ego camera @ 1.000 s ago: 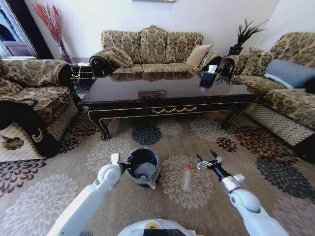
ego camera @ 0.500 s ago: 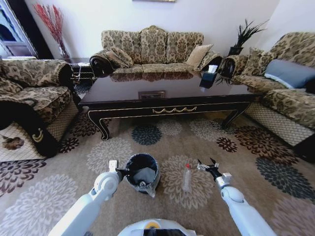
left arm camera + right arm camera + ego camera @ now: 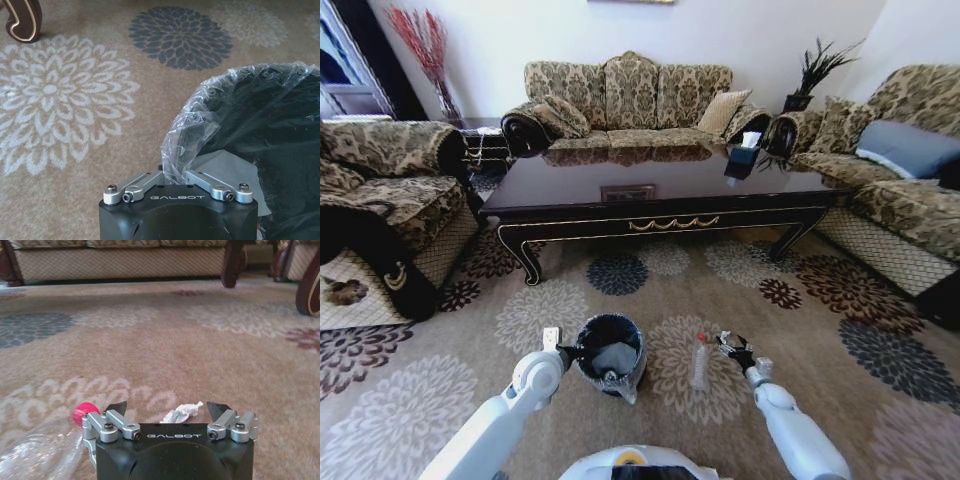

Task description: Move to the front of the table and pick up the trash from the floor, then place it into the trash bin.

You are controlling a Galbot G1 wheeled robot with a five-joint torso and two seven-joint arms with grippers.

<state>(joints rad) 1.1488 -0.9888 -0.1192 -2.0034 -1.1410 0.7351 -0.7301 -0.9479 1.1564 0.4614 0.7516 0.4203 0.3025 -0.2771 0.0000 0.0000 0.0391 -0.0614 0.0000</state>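
Right gripper (image 3: pixel 166 411): jaws spread wide, nothing held, low over carpet; paper wad (image 3: pixel 181 413) between fingertips, plastic bottle (image 3: pixel 699 361) beside. Left gripper (image 3: pixel 174 179): clamped on trash bin (image 3: pixel 610 352) liner. Risk: bottle is nudged, wad is pushed away.

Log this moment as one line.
left claw: shut on black lined trash bin rim | right claw: open, low over crumpled white paper wad
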